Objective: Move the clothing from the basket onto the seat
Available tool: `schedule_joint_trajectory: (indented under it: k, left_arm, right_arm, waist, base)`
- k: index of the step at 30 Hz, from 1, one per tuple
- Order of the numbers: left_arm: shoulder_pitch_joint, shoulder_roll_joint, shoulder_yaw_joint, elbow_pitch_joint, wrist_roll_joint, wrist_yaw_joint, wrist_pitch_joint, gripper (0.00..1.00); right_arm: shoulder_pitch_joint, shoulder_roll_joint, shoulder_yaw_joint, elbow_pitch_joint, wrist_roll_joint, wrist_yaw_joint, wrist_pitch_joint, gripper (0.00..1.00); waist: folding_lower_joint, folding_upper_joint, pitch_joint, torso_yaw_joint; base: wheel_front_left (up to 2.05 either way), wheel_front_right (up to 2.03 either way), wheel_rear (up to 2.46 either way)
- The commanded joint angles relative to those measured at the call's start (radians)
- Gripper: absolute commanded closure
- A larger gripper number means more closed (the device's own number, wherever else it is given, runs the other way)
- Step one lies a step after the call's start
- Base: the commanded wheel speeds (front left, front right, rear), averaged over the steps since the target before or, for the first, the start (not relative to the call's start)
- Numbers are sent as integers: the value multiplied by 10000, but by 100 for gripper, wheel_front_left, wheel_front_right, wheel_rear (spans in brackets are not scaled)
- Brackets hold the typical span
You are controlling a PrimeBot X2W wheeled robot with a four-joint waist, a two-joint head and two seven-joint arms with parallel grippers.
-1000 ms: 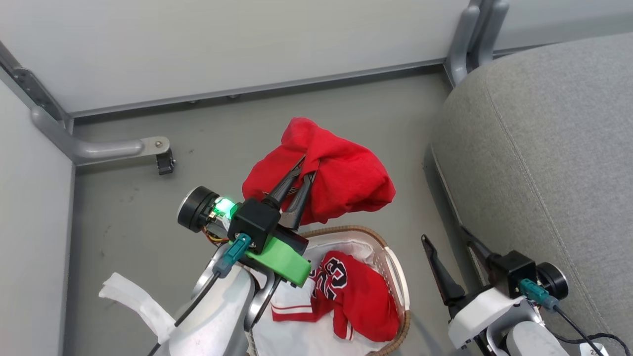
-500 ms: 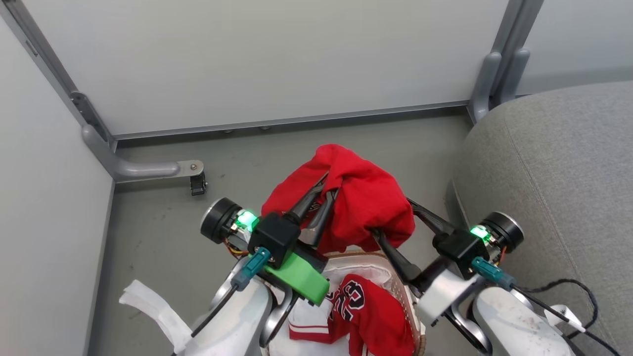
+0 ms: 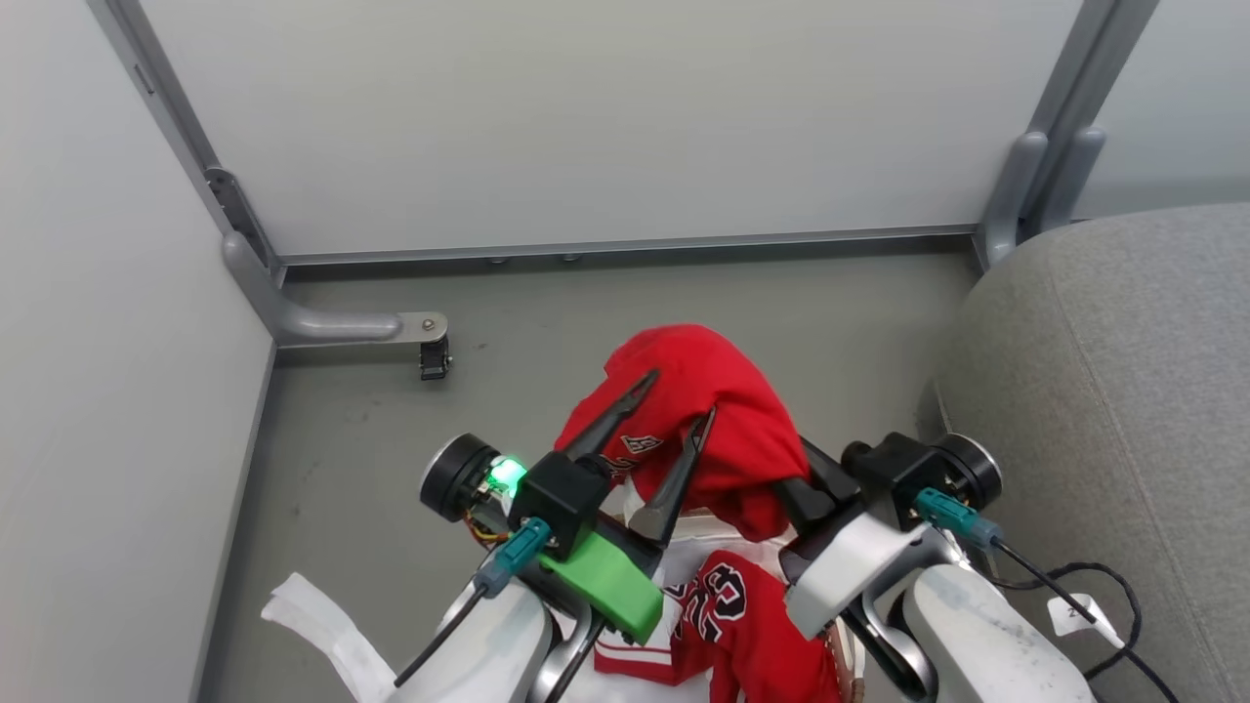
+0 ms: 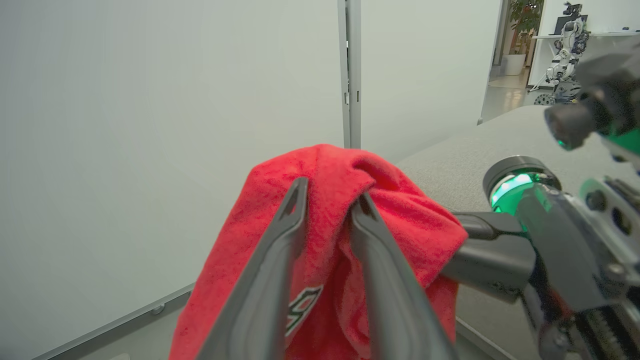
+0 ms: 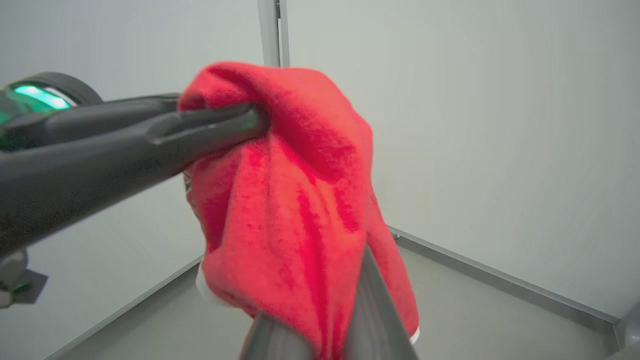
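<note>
Head view: the red jersey [image 3: 728,391] hangs aloft, draped over the left gripper [image 3: 679,395], whose fingers are spread, and pinched by the right gripper [image 3: 793,480]. The seat [image 3: 1123,371] lies to its right, so the right arm is nearer.

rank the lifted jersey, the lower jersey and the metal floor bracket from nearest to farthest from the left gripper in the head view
From the left gripper:
1. lifted jersey, right against its fingers
2. lower jersey, below it, toward the robot
3. metal bracket, on the floor, well off to its left
</note>
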Motion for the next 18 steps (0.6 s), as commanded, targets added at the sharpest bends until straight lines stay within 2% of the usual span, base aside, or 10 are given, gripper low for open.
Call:
schedule_joint_trajectory:
  k: [1,6,18]
  left_arm:
    - [199,17,170,59,76,85,-4,0]
    - [418,13,606,98,278,148,-4,0]
    - [546,18,1062,-40,419,33,-2,0]
  right_arm:
    - [207,-56,-215,1,99,-10,-47,100]
    - [758,-194,-831,-153,184,-10,-48,100]
    - [1566,-487,-1749,-520,108,-8,-48,100]
  waist:
    - [1,23,28,-275]
    - [1,23,125,-1202]
    - [1,23,542,-4774]
  base:
    - [0,0,0]
    - [0,0,0]
    - [0,0,0]
